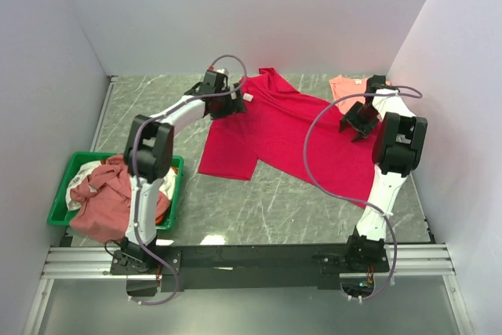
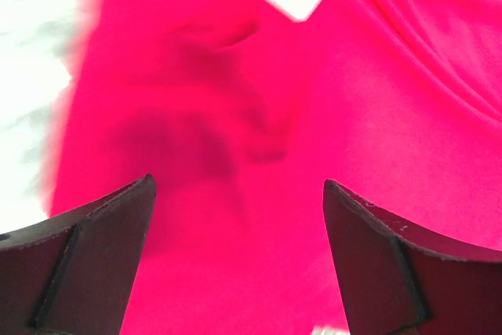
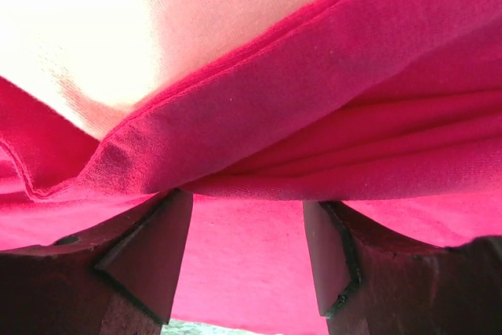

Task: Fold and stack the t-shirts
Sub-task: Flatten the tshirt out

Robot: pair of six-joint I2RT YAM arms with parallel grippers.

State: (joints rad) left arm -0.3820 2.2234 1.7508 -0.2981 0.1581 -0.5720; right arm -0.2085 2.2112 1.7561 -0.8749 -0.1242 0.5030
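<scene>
I read the left gripper [image 2: 237,180] wide open and the right gripper [image 3: 247,200] part open, both empty over the red tee [image 1: 274,135].

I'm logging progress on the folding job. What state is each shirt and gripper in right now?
Red t-shirt: spread open on the table, not folded.
Pink t-shirt: lying at the far right, partly hidden.
Heap of t-shirts: crumpled in the green tray.
Left gripper: open, over red cloth.
Right gripper: open, at a ridge of red cloth.
</scene>
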